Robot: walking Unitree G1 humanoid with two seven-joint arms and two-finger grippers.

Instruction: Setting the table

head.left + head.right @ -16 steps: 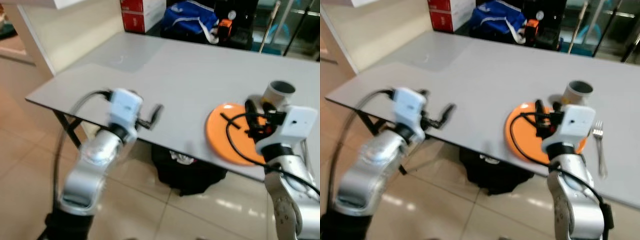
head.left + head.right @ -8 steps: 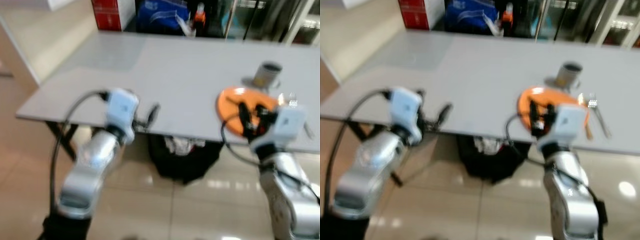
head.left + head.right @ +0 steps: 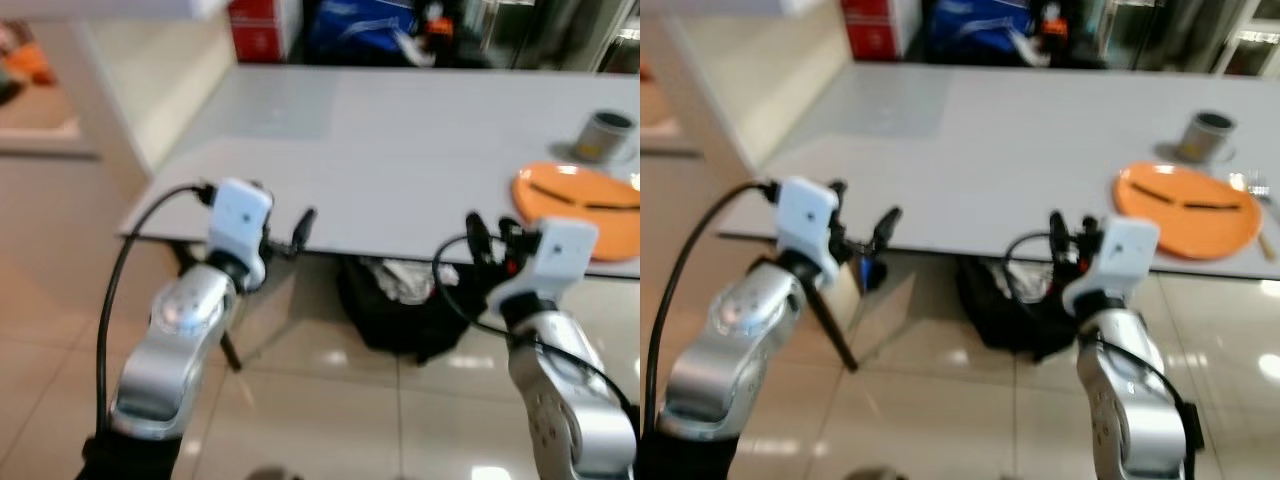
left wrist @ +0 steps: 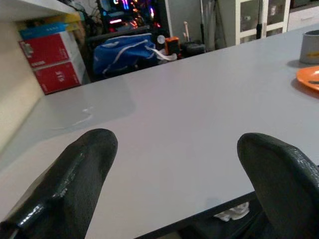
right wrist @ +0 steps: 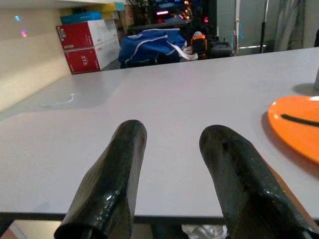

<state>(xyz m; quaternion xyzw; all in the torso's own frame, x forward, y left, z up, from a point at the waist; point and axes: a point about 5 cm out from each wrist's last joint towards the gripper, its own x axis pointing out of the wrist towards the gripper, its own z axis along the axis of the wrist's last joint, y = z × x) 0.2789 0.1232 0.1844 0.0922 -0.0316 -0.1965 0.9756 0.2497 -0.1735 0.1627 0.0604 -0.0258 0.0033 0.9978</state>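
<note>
Two grippers hang before the near edge of the grey rectangular table [image 3: 1020, 130]: the left gripper [image 4: 174, 169] with its black fingers spread wide, the right gripper [image 5: 174, 164] with fingers parted, both empty. On the table's right end lies a round orange plate [image 3: 1185, 210] carrying two dark chopsticks [image 3: 1188, 198], with a grey cylindrical cup [image 3: 1211, 133] just behind it. A black bag [image 3: 1015, 305] sits beneath the table

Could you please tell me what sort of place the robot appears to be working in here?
Probably a dining corner of a lived-in home or studio: a long grey table laid with an orange plate and a mug, a glossy tiled floor, and red boxes and a blue bag stored behind.
</note>
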